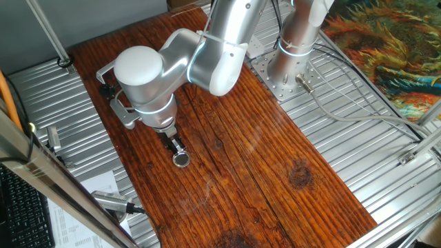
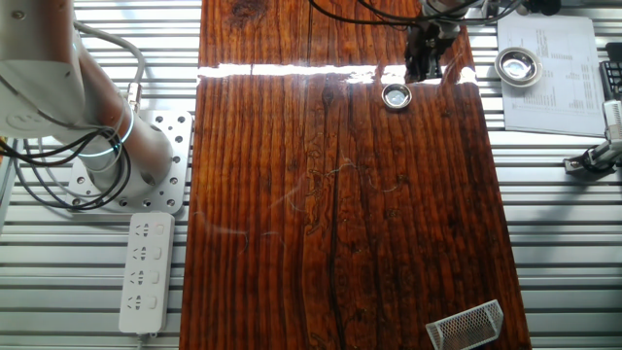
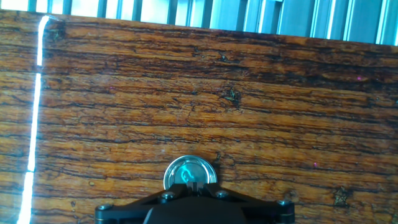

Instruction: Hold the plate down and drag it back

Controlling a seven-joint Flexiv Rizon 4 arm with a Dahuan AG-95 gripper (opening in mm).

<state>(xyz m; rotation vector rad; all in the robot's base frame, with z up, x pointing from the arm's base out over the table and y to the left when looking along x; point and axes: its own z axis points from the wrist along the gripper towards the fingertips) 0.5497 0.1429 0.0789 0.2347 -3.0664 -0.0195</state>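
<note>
The plate (image 1: 182, 160) is a small round metal disc with a silvery rim. It lies flat on the wooden board near its edge, and also shows in the other fixed view (image 2: 396, 96) and the hand view (image 3: 189, 172). My gripper (image 1: 177, 149) points down with its two fingers pressed together and nothing between them. Its tip hovers above the plate's rim on the side toward the hand. In the hand view the gripper (image 3: 196, 184) overlaps the plate's near edge. I cannot tell whether it presses on the plate.
A grey U-shaped bracket (image 1: 110, 93) is mounted on my wrist. A second round metal dish (image 2: 518, 65) rests on a paper sheet. A mesh metal piece (image 2: 466, 326) and a power strip (image 2: 146, 272) lie off to the sides. The arm's base (image 1: 286, 72) is bolted beside the board.
</note>
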